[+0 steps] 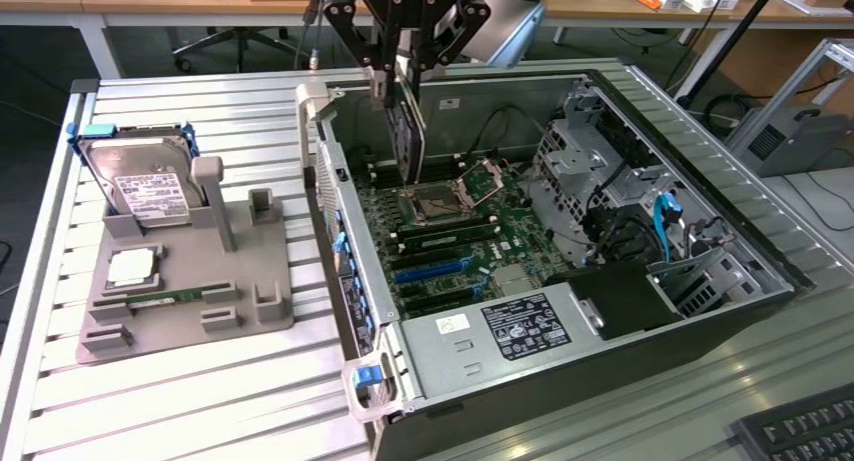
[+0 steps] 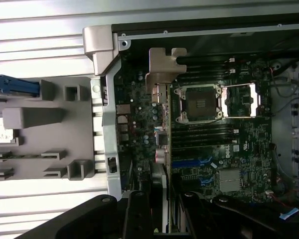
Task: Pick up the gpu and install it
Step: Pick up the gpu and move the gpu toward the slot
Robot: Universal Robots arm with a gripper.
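The arm pointed straight down into the open case (image 1: 324,171), its gripper (image 1: 400,83) closed partway on the gpu (image 1: 407,141). The card hung upright on edge, just beside the CPU socket (image 1: 435,203), with open motherboard (image 1: 461,256) between it and the drive cage (image 1: 577,161).

Bright, even room light pales the ribbed surface (image 1: 187,391); the open case (image 1: 694,326) lies dimmer inside, darkest at four o'clock in the exterior view.
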